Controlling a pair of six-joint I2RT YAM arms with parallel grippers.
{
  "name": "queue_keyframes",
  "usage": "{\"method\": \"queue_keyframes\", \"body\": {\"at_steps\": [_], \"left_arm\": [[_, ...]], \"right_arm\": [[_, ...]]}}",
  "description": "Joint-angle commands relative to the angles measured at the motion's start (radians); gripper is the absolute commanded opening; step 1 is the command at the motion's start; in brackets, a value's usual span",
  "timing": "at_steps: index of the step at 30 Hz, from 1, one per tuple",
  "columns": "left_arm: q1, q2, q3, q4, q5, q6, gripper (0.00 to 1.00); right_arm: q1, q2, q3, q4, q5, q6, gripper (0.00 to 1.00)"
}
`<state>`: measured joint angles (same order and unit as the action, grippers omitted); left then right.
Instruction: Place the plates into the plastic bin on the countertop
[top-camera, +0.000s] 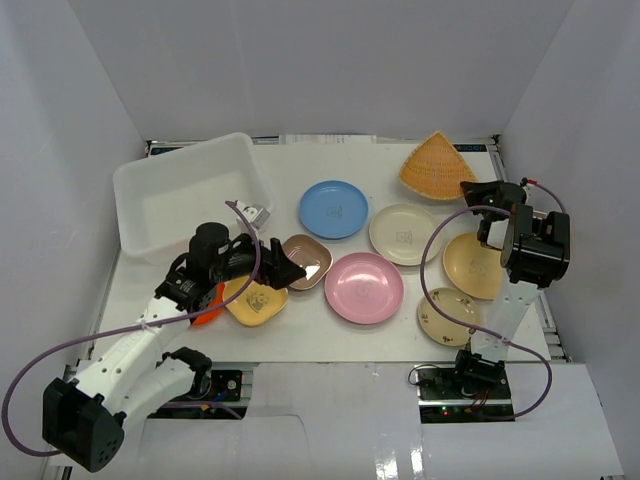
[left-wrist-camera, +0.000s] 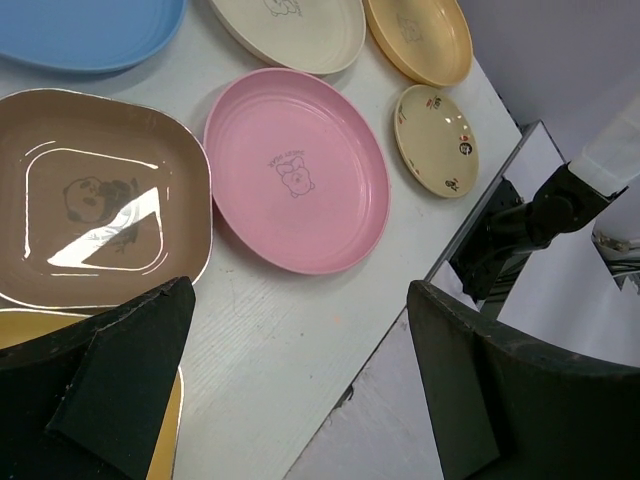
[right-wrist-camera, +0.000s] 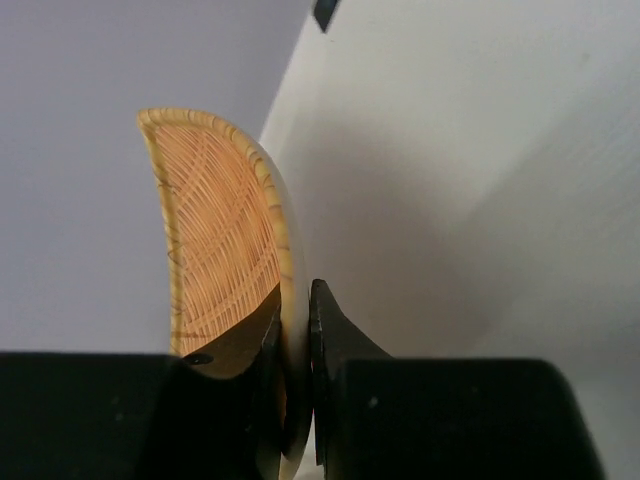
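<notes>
We list: brown plate (left-wrist-camera: 100, 200), glossy, mirror glare | pink plate (left-wrist-camera: 296, 170), smooth, soft sheen | orange plate (right-wrist-camera: 225, 240), woven-straw look, glossy rim | bin (top-camera: 185, 200), translucent white plastic | table (left-wrist-camera: 300, 330), matt white, faintly scuffed

White walls (top-camera: 330, 60) on three sides, glossy white panel (top-camera: 330, 440) along the front

My white tabletop (top-camera: 300, 340) bore the plastic bin (top-camera: 185, 200) at upper left. Across the middle lay a blue plate (top-camera: 333, 209), cream plate (top-camera: 403, 234), brown plate (top-camera: 308, 260) and pink plate (top-camera: 364, 287); a yellow plate (top-camera: 255, 302) lower left, a beige plate (top-camera: 470, 265) at right.
</notes>
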<state>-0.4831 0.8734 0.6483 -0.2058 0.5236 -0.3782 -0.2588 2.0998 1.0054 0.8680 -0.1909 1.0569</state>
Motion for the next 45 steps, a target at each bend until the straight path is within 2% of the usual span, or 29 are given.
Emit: {"method": "queue_keyframes", "body": {"at_steps": [1,6,9,11,16,20,24,30,35,38,43,45], "left_arm": [[0.003,0.024,0.051,0.025,0.019,-0.024,0.98],[0.005,0.062,0.147,0.022,0.036,-0.082,0.94],[0.005,0.081,0.213,0.013,-0.019,-0.12,0.91],[0.003,0.113,0.267,-0.042,-0.077,-0.133,0.9],[0.005,0.188,0.353,-0.133,-0.129,-0.183,0.9],[0.003,0.214,0.353,-0.147,-0.14,-0.214,0.88],[0.005,0.228,0.32,-0.142,-0.23,-0.231,0.86],[0.005,0.302,0.304,-0.081,-0.2,-0.271,0.82],[0.005,0.312,0.298,-0.026,-0.194,-0.287,0.74],[0.005,0.323,0.287,-0.021,-0.2,-0.291,0.6],[0.005,0.317,0.277,-0.023,-0.234,-0.294,0.01],[0.006,0.305,0.298,-0.037,-0.255,-0.288,0.0]], "right_arm": [[0.01,-0.141,-0.01,0.232,-0.028,0.116,0.08],[0.05,-0.285,-0.011,0.224,-0.068,0.144,0.08],[0.099,-0.363,-0.031,0.155,-0.143,0.138,0.08],[0.157,-0.417,-0.091,0.128,-0.214,0.144,0.08],[0.306,-0.567,-0.275,0.126,-0.262,0.117,0.08],[0.404,-0.622,-0.338,0.14,-0.323,0.114,0.08],[0.455,-0.681,-0.363,0.112,-0.357,0.075,0.08],[0.535,-0.733,-0.375,0.037,-0.363,0.008,0.08],[0.589,-0.771,-0.393,-0.009,-0.335,-0.04,0.08],[0.619,-0.778,-0.396,-0.017,-0.334,-0.048,0.08],[0.647,-0.776,-0.402,-0.009,-0.334,-0.054,0.08],[0.647,-0.784,-0.41,-0.014,-0.331,-0.058,0.22]]}}
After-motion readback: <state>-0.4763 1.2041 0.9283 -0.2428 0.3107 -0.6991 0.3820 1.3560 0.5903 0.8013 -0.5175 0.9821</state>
